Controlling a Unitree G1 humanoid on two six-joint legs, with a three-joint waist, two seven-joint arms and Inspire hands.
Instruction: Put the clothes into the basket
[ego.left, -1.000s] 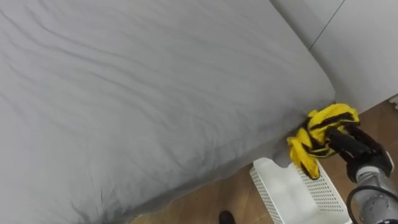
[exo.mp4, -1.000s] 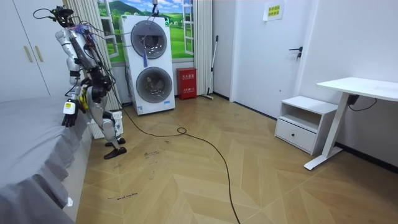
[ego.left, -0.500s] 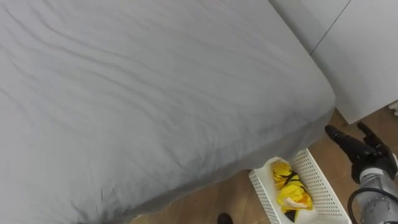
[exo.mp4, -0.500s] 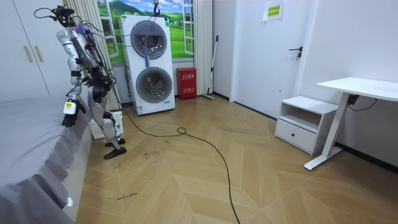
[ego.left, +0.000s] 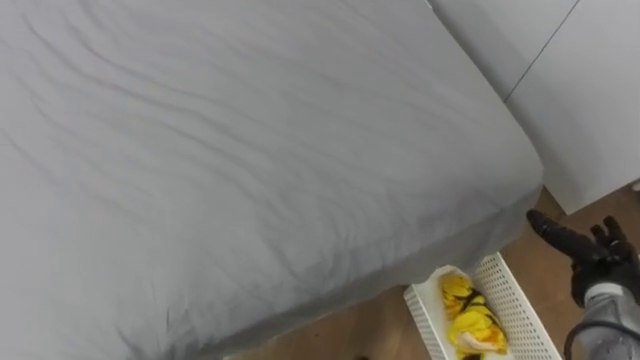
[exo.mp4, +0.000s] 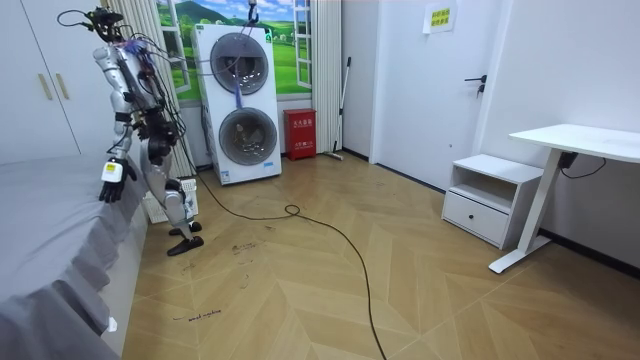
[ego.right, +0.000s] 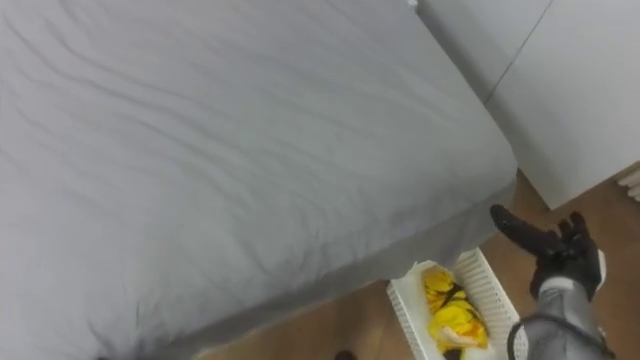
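we look down on a grey bed (ego.left: 250, 150), and just beside its corner a white perforated basket (ego.left: 521, 301) sits on the wooden floor (ego.left: 380, 330) with a yellow and black garment (ego.left: 468, 318) inside, our right hand (ego.left: 590, 255) apart from it, fingers straight.

The right hand (ego.left: 597, 262) is black with slim fingers (ego.left: 546, 226), above a silver-grey forearm looped by dark cable.

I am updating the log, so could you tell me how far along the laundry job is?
Done: a yellow garment lies inside the white basket on the floor by the bed. In hand: nothing; the right hand is open and empty above the floor. Left: the bed's visible part bears no more clothes, so it looks finished.
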